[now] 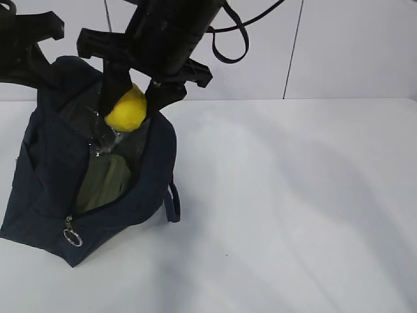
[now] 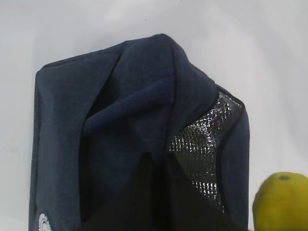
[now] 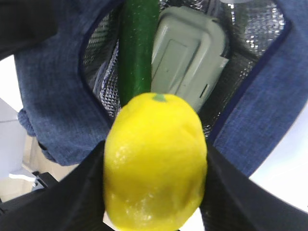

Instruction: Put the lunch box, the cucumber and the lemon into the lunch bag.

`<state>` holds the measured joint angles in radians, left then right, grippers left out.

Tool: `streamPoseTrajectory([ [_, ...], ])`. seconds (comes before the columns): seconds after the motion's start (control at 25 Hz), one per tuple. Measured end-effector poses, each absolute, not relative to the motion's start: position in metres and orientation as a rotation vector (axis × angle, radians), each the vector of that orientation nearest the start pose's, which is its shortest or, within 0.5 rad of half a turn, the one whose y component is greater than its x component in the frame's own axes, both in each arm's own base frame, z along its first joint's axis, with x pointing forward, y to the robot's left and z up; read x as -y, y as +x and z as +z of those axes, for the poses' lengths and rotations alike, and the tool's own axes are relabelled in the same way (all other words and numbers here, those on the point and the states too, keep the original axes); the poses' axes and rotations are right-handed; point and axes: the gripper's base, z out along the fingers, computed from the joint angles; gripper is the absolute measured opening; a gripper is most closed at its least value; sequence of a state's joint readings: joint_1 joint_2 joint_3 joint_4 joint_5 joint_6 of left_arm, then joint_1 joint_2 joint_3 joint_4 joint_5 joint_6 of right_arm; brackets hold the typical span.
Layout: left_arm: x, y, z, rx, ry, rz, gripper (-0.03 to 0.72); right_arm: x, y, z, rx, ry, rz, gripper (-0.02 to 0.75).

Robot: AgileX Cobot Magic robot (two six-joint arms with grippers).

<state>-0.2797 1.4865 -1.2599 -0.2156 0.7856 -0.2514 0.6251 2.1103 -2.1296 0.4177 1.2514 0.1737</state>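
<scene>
White tabletop (image 1: 293, 215) and a pale panelled wall (image 1: 352, 45) surround the navy fabric lunch bag (image 1: 52, 169), which stands open at the left. Above its mouth the right gripper (image 1: 130, 104) pinches the smooth yellow lemon (image 1: 126, 108) between its black fingers. The left gripper's jaws are pressed together on the bag's rim. Inside the silver foil lining, the dark green cucumber (image 3: 138, 48) lies beside the lunch box's pale green rounded lid (image 3: 187, 53).
</scene>
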Motion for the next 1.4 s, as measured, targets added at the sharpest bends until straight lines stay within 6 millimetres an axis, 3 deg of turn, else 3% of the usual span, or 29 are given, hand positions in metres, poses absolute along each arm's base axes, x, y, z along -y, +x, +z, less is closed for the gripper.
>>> streamPoseTrajectory([
  [0.52, 0.102, 0.305, 0.323, -2.531, -0.096, -0.478, -0.005, -0.312, 0.367, 0.270, -2.851, -0.587, 0.804, 0.400],
  [0.68, 0.102, 0.305, 0.323, -2.531, -0.096, -0.478, -0.005, -0.314, 0.366, 0.270, -2.837, -0.623, 0.847, 0.440],
  [0.8, 0.102, 0.305, 0.323, -2.531, -0.096, -0.478, -0.005, -0.314, 0.366, 0.270, -2.831, -0.636, 0.846, 0.554],
  [0.92, 0.102, 0.305, 0.323, -2.531, -0.096, -0.478, -0.005, -0.314, 0.366, 0.270, -2.830, -0.639, 0.843, 0.599],
  [1.2, 0.102, 0.304, 0.323, -2.533, -0.096, -0.478, -0.005, -0.309, 0.370, 0.270, -2.823, -0.646, 0.774, 0.573],
  [1.4, 0.102, 0.304, 0.323, -2.533, -0.096, -0.478, -0.005, -0.295, 0.381, 0.288, -2.751, -0.633, 0.674, 0.556],
])
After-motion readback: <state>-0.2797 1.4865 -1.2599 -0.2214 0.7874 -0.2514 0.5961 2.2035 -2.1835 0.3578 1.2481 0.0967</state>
